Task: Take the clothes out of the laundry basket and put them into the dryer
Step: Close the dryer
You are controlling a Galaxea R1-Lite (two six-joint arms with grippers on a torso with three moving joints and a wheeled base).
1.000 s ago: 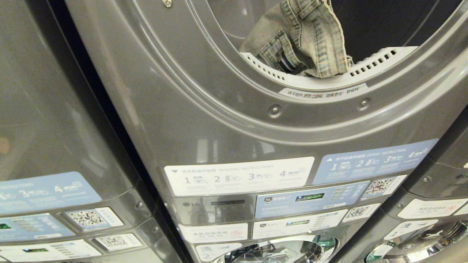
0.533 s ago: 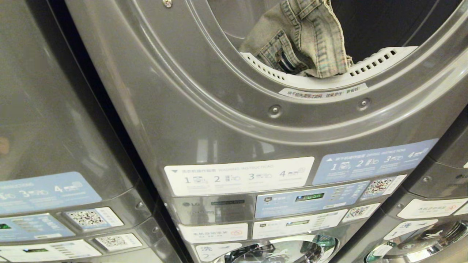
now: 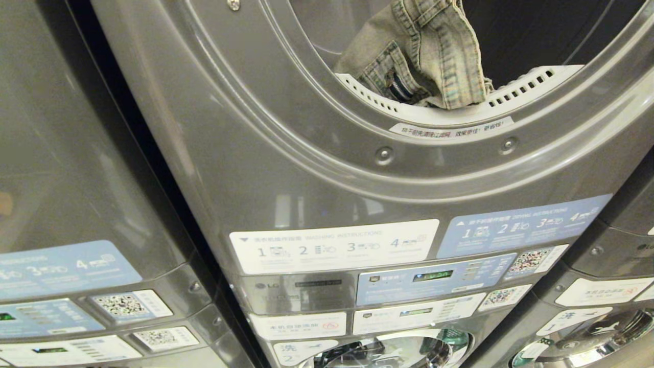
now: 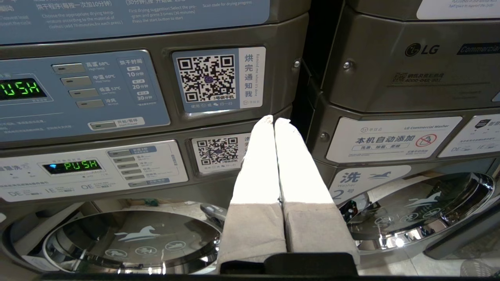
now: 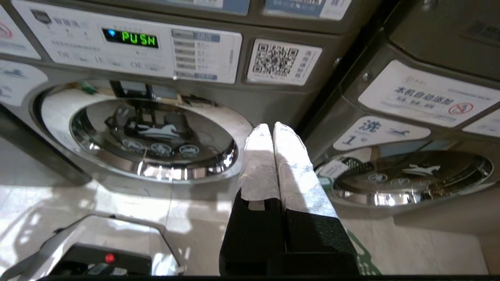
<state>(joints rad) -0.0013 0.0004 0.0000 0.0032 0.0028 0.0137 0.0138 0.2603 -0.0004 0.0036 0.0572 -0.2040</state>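
Note:
The clothes (image 3: 439,56), a faded denim garment with tan seams, lie in the open mouth of the dryer (image 3: 306,153) and drape over its white slotted rim. Neither gripper is in the head view. In the left wrist view my left gripper (image 4: 274,119) is shut and empty, and it points at the control panels between two stacks. In the right wrist view my right gripper (image 5: 272,125) is low, shut and empty, in front of the gap between two washer doors. The laundry basket (image 5: 364,255) shows only as a green sliver beside that gripper's body.
The chrome washer door with the horse logo (image 5: 156,136) is below the dryer, and the door of the stack marked 1 (image 5: 410,175) is beside it. Another grey stack (image 3: 76,179) stands at the left. My base with a red light (image 5: 105,259) is on the pale tile floor.

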